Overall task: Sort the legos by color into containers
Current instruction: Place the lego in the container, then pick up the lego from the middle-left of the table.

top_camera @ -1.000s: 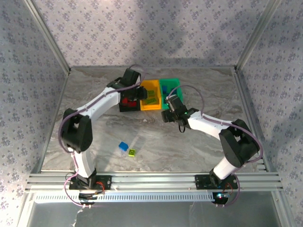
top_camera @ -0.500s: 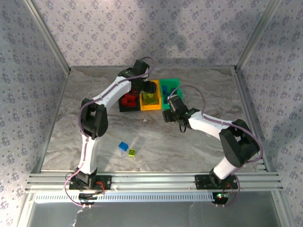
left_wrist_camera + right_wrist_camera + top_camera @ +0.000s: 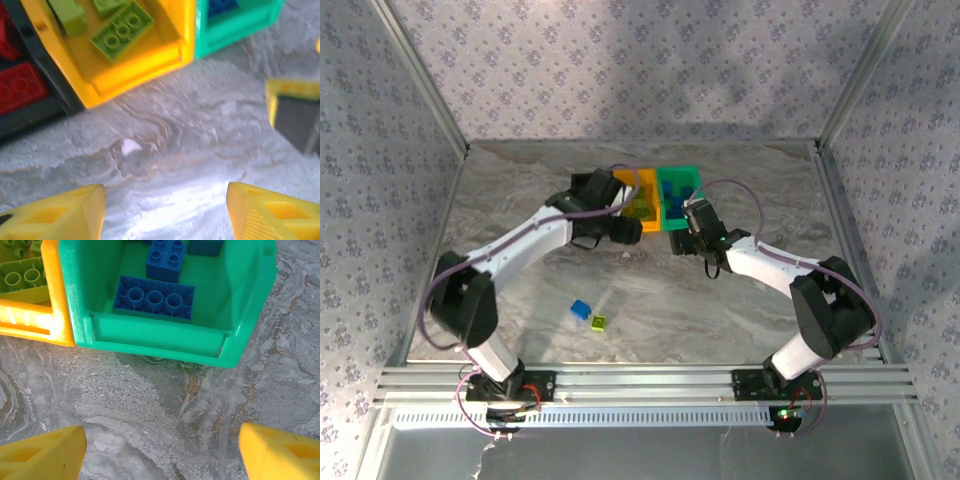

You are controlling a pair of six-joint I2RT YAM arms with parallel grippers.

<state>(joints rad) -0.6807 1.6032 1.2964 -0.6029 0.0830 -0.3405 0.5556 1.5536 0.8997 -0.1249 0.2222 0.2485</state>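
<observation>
Readable text, brands, numbers, signs: none can be made out.
Studs of the blue legos [image 3: 165, 259] inside the green container [image 3: 155, 335]: too small and blurred to read any mark.
Studs of the yellow-green legos [image 3: 121, 31] in the orange-yellow container [image 3: 135, 67], just beside the green container: blurred, nothing legible.

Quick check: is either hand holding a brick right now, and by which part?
Nothing is held. The left hand and right hand both stand open, with bare table between the jaws.
</observation>
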